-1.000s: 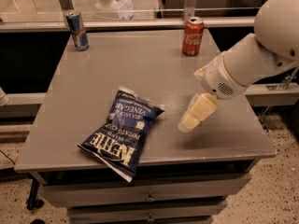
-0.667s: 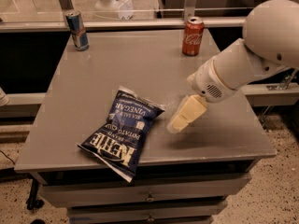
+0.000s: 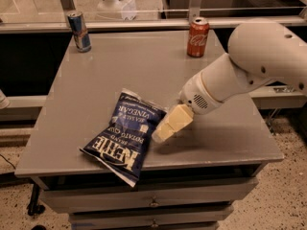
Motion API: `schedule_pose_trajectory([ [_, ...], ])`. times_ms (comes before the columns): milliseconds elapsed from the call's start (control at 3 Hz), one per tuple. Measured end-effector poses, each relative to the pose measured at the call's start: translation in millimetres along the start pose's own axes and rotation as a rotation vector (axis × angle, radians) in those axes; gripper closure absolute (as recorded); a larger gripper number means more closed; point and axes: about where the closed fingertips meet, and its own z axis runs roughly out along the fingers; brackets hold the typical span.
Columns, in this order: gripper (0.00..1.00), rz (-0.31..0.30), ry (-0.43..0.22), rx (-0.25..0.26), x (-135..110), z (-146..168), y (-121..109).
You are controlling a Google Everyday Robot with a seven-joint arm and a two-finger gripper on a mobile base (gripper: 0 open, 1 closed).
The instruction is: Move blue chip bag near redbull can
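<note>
Gripper [image 3: 165, 128] is low over the counter [image 3: 144, 66], at the right-hand edge of the blue chip bag [image 3: 125, 135], about mid-length. I cannot tell whether it is touching or just beside the bag, but it is apart. It is not clamped on the bag as far as I can see.

The bag lies flat, lettering up. Its long axis is diagonal, with one end toward the far right and the other toward the near left. The near corner appears to overhang the counter's front edge. From the gripper, the bag lies toward picture-left.

The redbull can [image 3: 78, 31] stands upright at the far left corner, well apart from the bag, with bare counter between them. The Coca-Cola can [image 3: 198, 30] stands upright at the far edge to the right, off the line from bag to redbull can.

My judgement is that the carry must go away from the camera and toward picture-left. The bag is not yet grasped. It is crinkly and slack, so a pinch at the edge may slip or let it swing.

The counter is smooth and grey, with drawers [image 3: 153, 202] beneath it. The floor is speckled, and a rail runs behind the counter.
</note>
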Motion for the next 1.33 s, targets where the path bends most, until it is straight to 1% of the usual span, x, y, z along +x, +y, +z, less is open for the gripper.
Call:
schedule_pose_trajectory([
  [333, 0.18, 0.034, -0.016, -0.022, -2.5, 11.0, 6.5],
  [667, 0.49, 0.051, -0.023, -0.028, -4.2, 13.6, 8.4],
  [1333, 0.94, 0.051, -0.023, -0.028, -7.5, 9.1, 9.1],
])
